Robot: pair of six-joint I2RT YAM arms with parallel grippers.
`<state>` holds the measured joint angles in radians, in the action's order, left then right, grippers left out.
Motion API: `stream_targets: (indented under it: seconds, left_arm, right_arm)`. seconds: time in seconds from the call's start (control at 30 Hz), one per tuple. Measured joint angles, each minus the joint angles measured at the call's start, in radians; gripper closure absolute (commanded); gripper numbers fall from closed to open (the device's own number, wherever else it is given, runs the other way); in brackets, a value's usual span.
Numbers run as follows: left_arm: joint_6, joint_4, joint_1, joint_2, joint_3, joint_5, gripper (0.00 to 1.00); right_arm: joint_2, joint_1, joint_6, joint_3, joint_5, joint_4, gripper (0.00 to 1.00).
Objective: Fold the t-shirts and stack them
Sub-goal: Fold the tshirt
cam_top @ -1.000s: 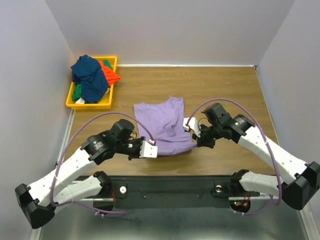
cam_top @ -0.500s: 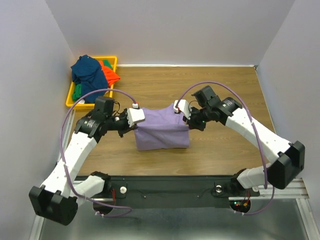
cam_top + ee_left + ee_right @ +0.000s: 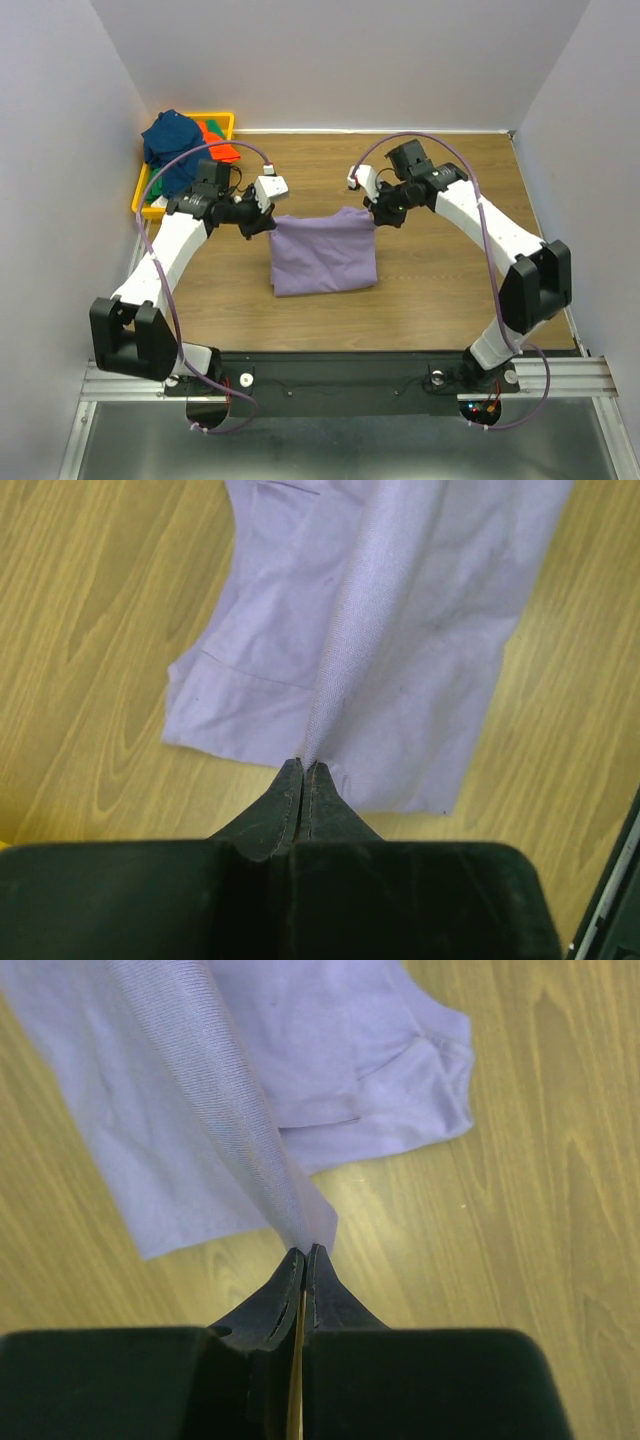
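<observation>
A lavender-purple t-shirt [image 3: 324, 253] lies folded over on the wooden table, its far edge lifted. My left gripper [image 3: 272, 224] is shut on its far left corner, and the cloth [image 3: 380, 660] stretches away from the fingertips in the left wrist view. My right gripper [image 3: 371, 211] is shut on its far right corner, with the cloth [image 3: 210, 1120] rising from the tips in the right wrist view. Navy blue [image 3: 175, 145], orange-red [image 3: 217, 140] and green t-shirts are heaped in the bin at the far left.
A yellow plastic bin [image 3: 150, 207] stands at the far left against the wall. Grey walls close the table on three sides. Bare wooden table [image 3: 450, 290] lies right of the shirt and in front of it.
Both grippers have carried the near edge of the lavender shirt up and away from the arm bases, folding it over onto its far half. The arms are now stretched far out.
</observation>
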<state>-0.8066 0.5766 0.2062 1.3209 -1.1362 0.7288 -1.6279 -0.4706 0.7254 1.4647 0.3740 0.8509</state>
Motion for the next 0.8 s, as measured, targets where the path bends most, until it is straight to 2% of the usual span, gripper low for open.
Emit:
stream_targets:
  seconds: [0.37,0.63,0.8]
  left_arm:
    - [0.108,-0.147,-0.035,0.219,-0.039,0.000,1.00]
    - [0.214,-0.259,-0.062,0.503,-0.110,-0.031,1.00]
    - [0.243,-0.275,-0.069,0.618,-0.136,-0.063,1.00]
  right_arm:
    - [-0.272,0.074,0.046,0.155,0.043,-0.032,1.00]
    - [-0.539,0.108,0.034,0.276,0.073,-0.072,1.00]
    - [-0.587,0.113,0.007,0.307,0.099,-0.080,0.99]
